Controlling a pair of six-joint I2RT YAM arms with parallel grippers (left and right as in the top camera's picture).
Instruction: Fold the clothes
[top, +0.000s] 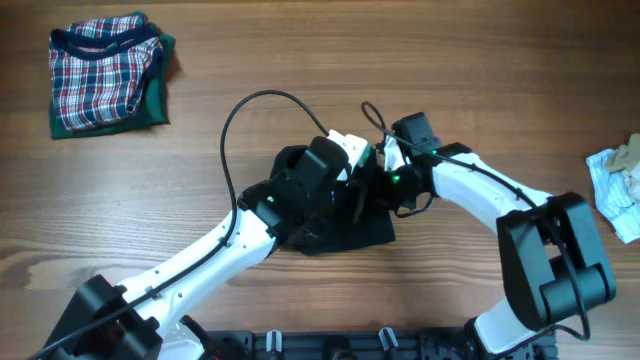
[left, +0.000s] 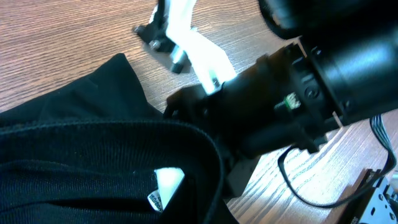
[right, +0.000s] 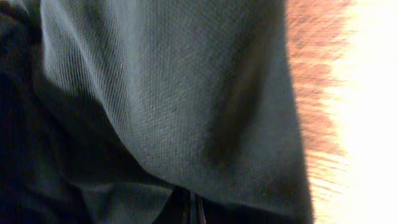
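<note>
So the big black short-sleeved shirt (top: 345, 232) of soft fabric is bunched into a lump roughly mid-surface, a bit toward the near edge, with both arms meeting right over the top of it. The left fingers (top: 350, 150) come in from the near left and the right fingers (top: 391, 155) from the near right, and they end up just beside each other at about the middle of the pile. Both sets are clenched tight, but I honestly can't tell if any cloth is pinched in either one. The left wrist view shows a folded hemmed edge of the shirt (left: 74, 162) with a small white label (left: 168, 183) poking out, and the right fingers (left: 189, 37) reaching down beside the fabric. The right wrist view is basically all dark cloth (right: 155, 93) up close. A red, white and blue plaid garment (top: 100, 65) with navy trim sits far left on the wooden surface (top: 450, 60), and a small pale blue and white cloth (top: 615, 185) is at the right edge
</note>
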